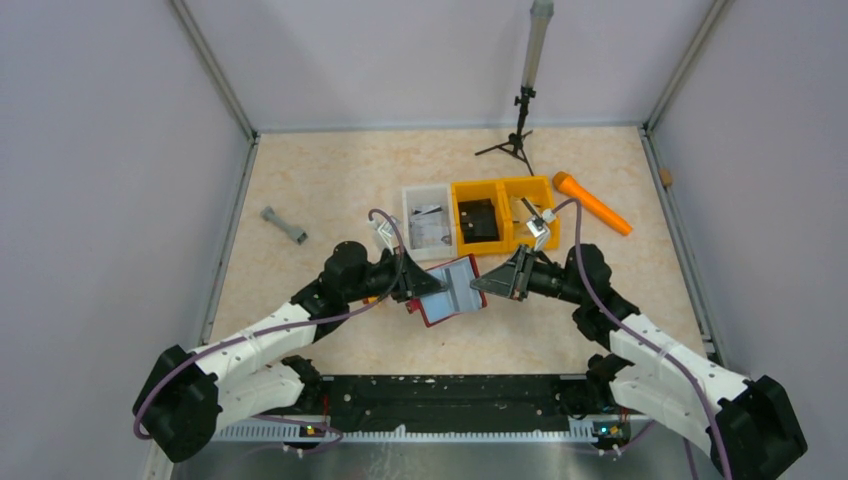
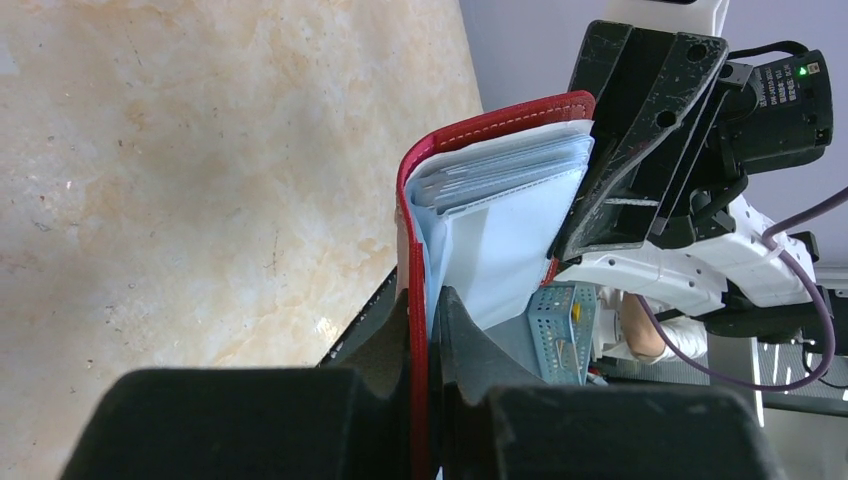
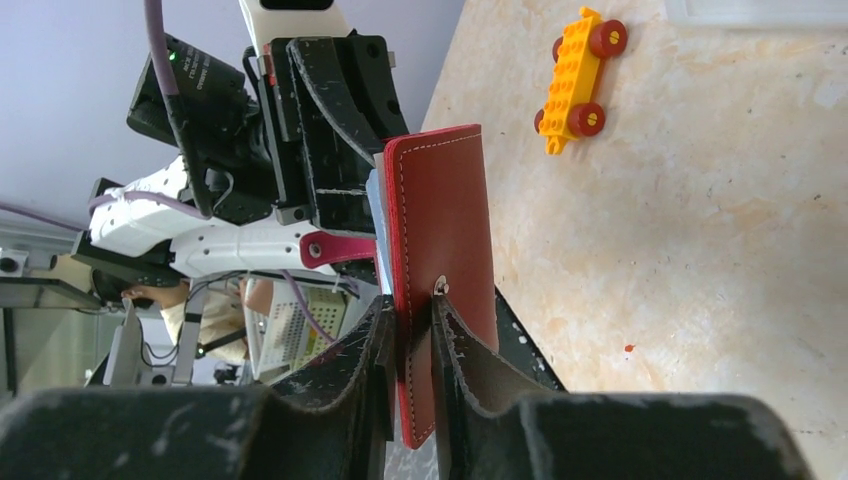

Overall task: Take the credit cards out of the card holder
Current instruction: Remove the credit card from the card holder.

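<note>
The dark red card holder (image 1: 452,290) hangs open above the table between my two grippers. My left gripper (image 1: 425,287) is shut on the edge of one red cover (image 2: 480,125). In the left wrist view my left gripper (image 2: 428,300) pinches that cover, and the pale grey-blue inner pockets (image 2: 500,240) show layered edges; I cannot tell the credit cards from the pockets there. My right gripper (image 1: 482,284) is shut on the other cover (image 3: 445,220); in the right wrist view it (image 3: 412,310) clamps beside the snap. The strap tab (image 3: 340,248) hangs to the left.
A clear bin (image 1: 410,215) holding pale flat items with dark print and two orange bins (image 1: 500,185) stand behind the holder. An orange cylinder (image 1: 592,203), a grey dumbbell-shaped part (image 1: 284,226) and a small tripod (image 1: 517,130) lie further off. A yellow toy car (image 3: 575,75) is on the table.
</note>
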Available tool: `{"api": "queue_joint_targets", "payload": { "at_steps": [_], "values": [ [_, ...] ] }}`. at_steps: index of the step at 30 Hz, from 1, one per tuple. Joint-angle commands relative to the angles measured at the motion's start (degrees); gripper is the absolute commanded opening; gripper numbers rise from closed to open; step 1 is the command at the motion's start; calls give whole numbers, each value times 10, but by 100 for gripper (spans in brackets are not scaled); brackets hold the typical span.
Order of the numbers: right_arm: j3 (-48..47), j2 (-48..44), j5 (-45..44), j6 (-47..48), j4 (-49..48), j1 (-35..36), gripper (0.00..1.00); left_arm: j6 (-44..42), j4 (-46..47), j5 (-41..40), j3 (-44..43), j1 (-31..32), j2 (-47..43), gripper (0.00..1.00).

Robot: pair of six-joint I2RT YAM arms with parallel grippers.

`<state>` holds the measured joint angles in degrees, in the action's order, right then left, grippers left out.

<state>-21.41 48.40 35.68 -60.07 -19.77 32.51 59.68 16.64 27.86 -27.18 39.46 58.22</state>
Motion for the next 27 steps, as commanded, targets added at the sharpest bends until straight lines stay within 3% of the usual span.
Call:
{"api": "queue_joint_targets", "payload": {
  "at_steps": [1, 8, 21, 27],
  "values": [
    [-19, 5, 8, 13, 4, 4, 16, 9, 57, 19, -3, 1, -17, 0],
    [-23, 10, 5, 23, 19, 4, 14, 12, 62, 24, -3, 1, -17, 0],
    [-7, 22, 47, -32, -73, 4, 6, 14, 72, 26, 0, 2, -9, 0],
    [-10, 22, 40, -19, -52, 4, 5, 16, 75, 27, 1, 2, -8, 0]
  ]
}}
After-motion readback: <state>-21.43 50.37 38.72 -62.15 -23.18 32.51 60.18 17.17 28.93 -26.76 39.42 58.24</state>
